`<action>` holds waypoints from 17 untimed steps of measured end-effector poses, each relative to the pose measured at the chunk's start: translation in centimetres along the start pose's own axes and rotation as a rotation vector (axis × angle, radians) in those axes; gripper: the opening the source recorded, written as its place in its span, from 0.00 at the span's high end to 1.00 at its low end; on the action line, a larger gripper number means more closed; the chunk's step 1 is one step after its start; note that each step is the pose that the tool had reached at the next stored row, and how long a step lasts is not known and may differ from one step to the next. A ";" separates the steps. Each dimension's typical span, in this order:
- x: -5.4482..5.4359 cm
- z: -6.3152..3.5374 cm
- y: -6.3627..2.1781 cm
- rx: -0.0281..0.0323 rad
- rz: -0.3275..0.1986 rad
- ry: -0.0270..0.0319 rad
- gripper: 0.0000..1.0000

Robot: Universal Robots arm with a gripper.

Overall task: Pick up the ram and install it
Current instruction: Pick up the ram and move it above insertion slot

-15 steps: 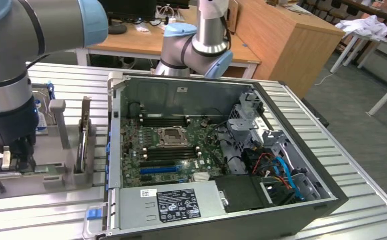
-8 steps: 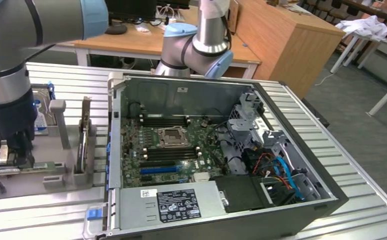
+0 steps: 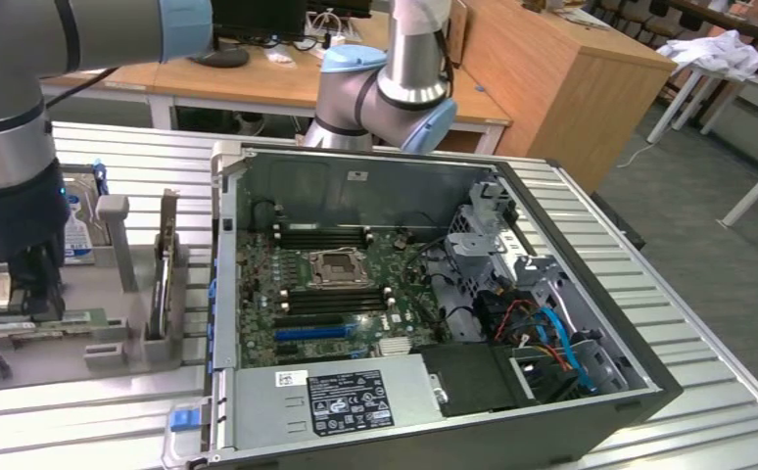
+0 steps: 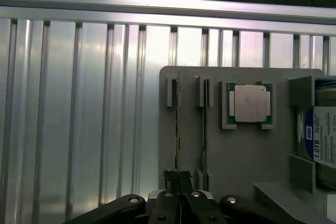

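In the exterior view we see the gripper (image 3: 23, 304) raised a little above the grey holder (image 3: 39, 367), its fingers pressed together on the thin top edge of the ram (image 3: 78, 319). The ram hangs on edge, lifted out of its slot, directly under the tool. Its long axis runs toward the exterior view's right, pointing at the open computer case (image 3: 640, 392). The case is well apart from the tool on that side, and its near wall is the edge we judge any carry must clear. The black memory slots (image 3: 320, 235) on the motherboard lie roughly parallel to the stick. The hard drive (image 3: 81, 230) stands just behind the tool, and there is open room above the holder.

In the wrist view we see the fingertips (image 4: 170, 176) nearly together, pinching the ram (image 4: 177, 124) across its thickness. The stick is edge-on and runs straight away from the tool above its slot. A second stick (image 4: 205, 129) stands parallel just beside it, so we judge the room on that side of the fingers to be tight. Past that stick from the tool sit the processor (image 4: 249, 103) and the hard drive (image 4: 321, 140). On the ram's other side there is only the holder's rim and then the bare ribbed table (image 4: 79, 119).
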State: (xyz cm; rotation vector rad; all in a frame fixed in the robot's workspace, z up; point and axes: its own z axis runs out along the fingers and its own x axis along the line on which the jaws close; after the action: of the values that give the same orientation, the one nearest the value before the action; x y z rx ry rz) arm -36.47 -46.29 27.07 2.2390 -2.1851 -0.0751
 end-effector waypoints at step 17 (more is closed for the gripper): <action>-0.1 -2.82 0.08 0.0000 0.000 0.0000 0.88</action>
State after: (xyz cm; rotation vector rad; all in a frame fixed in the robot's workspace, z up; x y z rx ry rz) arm -36.43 -46.29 29.88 2.2390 -2.1851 -0.0750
